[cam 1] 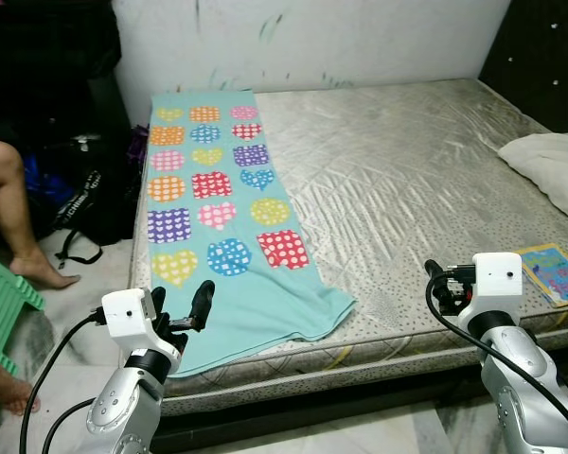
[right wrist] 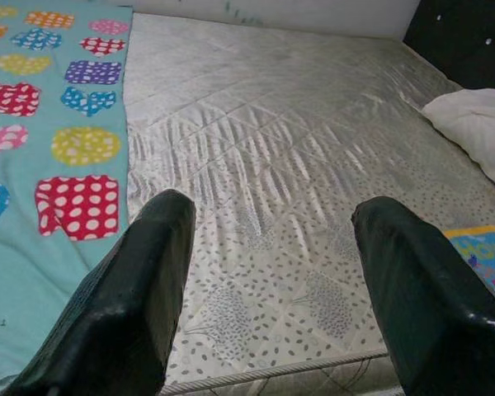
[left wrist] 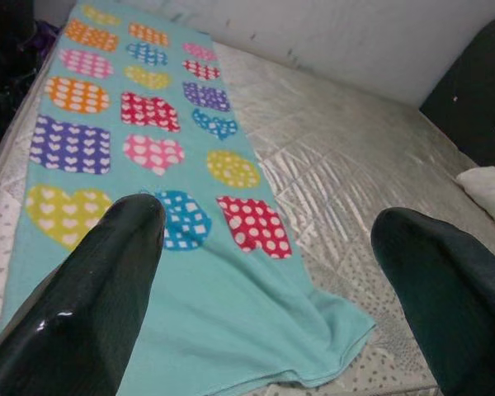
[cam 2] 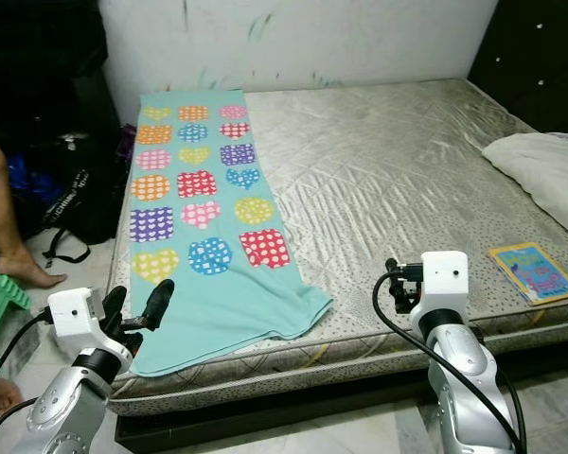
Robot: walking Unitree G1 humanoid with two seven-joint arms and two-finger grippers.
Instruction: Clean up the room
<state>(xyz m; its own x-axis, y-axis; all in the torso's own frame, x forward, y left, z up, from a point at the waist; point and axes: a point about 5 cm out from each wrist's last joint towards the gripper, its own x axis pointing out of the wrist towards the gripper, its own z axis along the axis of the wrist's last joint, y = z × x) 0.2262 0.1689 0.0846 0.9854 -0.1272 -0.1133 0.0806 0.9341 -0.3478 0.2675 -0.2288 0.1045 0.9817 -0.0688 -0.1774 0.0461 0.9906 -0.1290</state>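
A teal blanket [cam 1: 218, 208] printed with coloured hearts and dotted squares lies flat along the left side of a bare silver-grey mattress [cam 1: 398, 189]. Its near corner reaches the mattress's front edge. My left gripper [cam 1: 182, 305] stands open just over the blanket's near left edge, and the left wrist view looks up the blanket [left wrist: 148, 157] between the two fingers. Further right, my right gripper [cam 1: 443, 287] is open too, held at the front edge of the mattress [right wrist: 272, 165] over bare ticking. Neither holds anything.
A white pillow [cam 1: 554, 165] lies at the mattress's right side, with a colourful book [cam 1: 554, 272] near the front right corner. On the floor at left are a person's legs [cam 1: 9, 208], a green stool [cam 1: 0, 307] and a black bag [cam 1: 85, 203]. A black headboard [cam 1: 540, 47] stands at the right.
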